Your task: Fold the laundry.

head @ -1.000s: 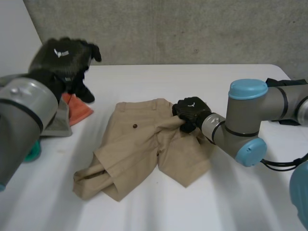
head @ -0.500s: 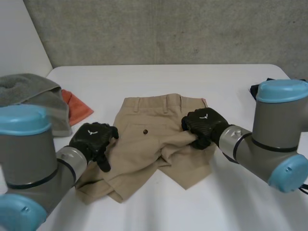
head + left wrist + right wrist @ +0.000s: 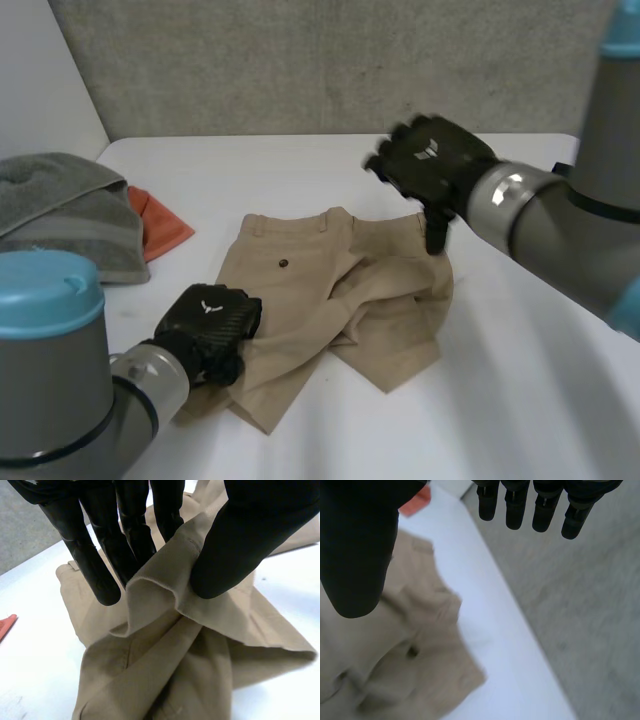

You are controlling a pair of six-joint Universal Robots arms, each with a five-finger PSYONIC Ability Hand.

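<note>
The left hand (image 3: 208,328) pinches the near left leg of the tan shorts (image 3: 330,290) between thumb and fingers. The shorts lie rumpled mid-bench (image 3: 520,400). The right hand (image 3: 432,160) hangs above their far right corner, fingers spread wide, holding nothing

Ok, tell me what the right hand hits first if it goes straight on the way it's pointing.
Probably the bare white table, just beside the edge of the khaki shorts. The open right hand hangs above both, so depth is hard to judge.
</note>
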